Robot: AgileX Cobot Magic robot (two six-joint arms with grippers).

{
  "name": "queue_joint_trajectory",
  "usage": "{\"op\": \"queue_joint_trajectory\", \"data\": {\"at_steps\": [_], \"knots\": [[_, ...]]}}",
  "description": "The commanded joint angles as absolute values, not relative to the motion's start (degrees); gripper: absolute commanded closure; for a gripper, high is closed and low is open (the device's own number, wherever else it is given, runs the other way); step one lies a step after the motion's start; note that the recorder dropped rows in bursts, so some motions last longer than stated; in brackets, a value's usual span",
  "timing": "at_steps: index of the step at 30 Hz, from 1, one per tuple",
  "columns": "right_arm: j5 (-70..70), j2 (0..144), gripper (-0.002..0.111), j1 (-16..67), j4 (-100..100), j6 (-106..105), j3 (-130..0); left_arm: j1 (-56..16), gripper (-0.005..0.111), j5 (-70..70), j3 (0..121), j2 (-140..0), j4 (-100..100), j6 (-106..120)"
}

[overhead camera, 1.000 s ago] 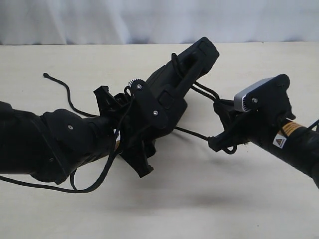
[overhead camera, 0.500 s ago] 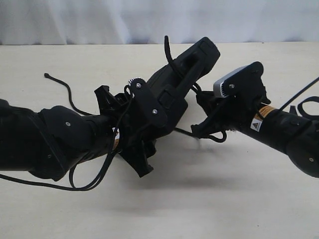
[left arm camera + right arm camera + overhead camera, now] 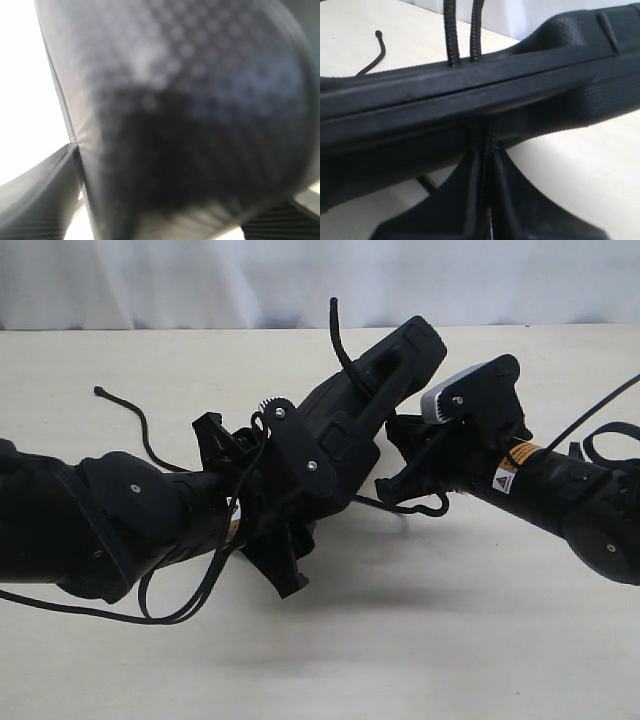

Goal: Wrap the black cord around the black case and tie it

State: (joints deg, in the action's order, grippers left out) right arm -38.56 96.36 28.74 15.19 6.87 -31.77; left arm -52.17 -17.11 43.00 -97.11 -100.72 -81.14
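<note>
Now mid-wrap: cord (image 3: 451, 35) over the case (image 3: 400, 355)

Clenched on the case, the left gripper (image 3: 285, 500) holds it tilted above the bench (image 3: 450, 640). The right gripper (image 3: 487, 170) pinches the cord close against the case's edge, two strands crossing it. Next, I judge: carry the cord round again, under tension.

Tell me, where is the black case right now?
Mid-frame in the exterior view: the black case hangs tilted above the table, held by the left arm, the right fingers just right of it.
</note>
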Motion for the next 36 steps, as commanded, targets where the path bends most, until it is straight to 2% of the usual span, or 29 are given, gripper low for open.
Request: {"op": "queue_joint_trajectory", "data": {"at_steps": [1,9,25,36], "knots": [[-38.97,96.34,0.104,28.84,15.94,7.30,-31.98,-52.55,0.040,-11.86,43.11,-97.30,-99.01,-82.70],[-38.96,96.34,0.104,28.84,15.45,7.30,-31.98,-52.55,0.020,-12.94,43.11,-97.30,-96.31,-82.70],[-38.47,96.34,0.104,28.84,15.47,7.30,-31.98,-52.66,0.020,-9.46,43.11,-89.26,-93.17,-82.70],[-37.52,96.34,0.104,28.84,15.47,7.30,-31.98,-52.66,0.020,-17.84,43.11,-80.50,-90.20,-82.70]]}}
